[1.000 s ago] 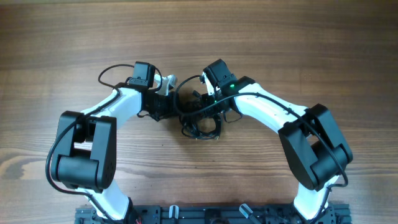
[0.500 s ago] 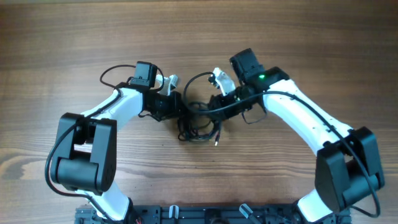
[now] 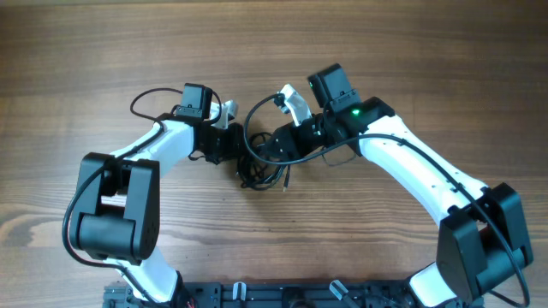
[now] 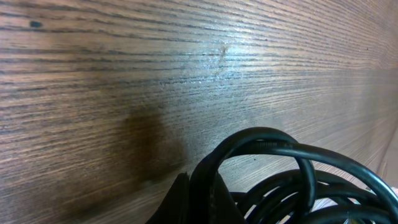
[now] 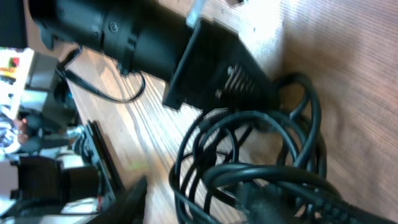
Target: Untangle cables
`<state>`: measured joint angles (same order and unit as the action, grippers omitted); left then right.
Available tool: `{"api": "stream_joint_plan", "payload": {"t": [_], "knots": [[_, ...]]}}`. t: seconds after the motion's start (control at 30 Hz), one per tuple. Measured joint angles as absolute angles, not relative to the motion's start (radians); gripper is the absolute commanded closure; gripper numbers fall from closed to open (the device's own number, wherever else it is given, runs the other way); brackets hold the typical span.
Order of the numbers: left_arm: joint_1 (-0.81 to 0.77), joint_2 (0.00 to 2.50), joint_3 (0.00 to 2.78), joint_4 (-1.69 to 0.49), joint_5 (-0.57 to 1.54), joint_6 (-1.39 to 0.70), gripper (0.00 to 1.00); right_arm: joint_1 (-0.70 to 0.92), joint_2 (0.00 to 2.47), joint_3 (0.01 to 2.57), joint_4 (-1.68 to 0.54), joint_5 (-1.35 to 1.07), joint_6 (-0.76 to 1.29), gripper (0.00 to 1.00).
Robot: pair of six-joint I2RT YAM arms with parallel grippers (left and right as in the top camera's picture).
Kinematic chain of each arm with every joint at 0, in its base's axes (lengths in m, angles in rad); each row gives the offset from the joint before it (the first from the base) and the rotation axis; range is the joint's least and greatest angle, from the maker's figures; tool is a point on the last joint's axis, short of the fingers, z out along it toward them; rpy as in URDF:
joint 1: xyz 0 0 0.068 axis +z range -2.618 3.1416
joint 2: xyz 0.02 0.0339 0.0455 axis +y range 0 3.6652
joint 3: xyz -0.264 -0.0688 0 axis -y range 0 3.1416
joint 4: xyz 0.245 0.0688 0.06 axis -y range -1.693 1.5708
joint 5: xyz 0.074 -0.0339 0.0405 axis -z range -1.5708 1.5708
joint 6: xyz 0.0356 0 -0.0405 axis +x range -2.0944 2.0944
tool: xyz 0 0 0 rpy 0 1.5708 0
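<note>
The cables [image 3: 264,175] bunch at mid-frame between both pincers; the left pincer [image 3: 236,149] pinches their left side, and the right pincer [image 3: 272,150] stands spread over their right.

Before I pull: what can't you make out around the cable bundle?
Left gripper: whether it pinches a cord; left wrist view cuts fingers off at bottom edge.
Right gripper: whether a cord lies between its open jaws; right wrist view blurred, cropped at bottom.
Knot in the cables: overhead, too small, partly under both grippers.
</note>
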<state>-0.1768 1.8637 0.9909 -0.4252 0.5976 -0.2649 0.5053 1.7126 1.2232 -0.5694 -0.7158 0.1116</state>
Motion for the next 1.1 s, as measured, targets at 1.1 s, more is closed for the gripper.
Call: {"api": "stream_joint_plan", "payload": {"t": [1.1], "knots": [[-0.178,1.866,0.990,-0.426,0.588,-0.269,0.96,0.633,1.868,1.224,-0.598,-0.029,0.464,0.36]]}}
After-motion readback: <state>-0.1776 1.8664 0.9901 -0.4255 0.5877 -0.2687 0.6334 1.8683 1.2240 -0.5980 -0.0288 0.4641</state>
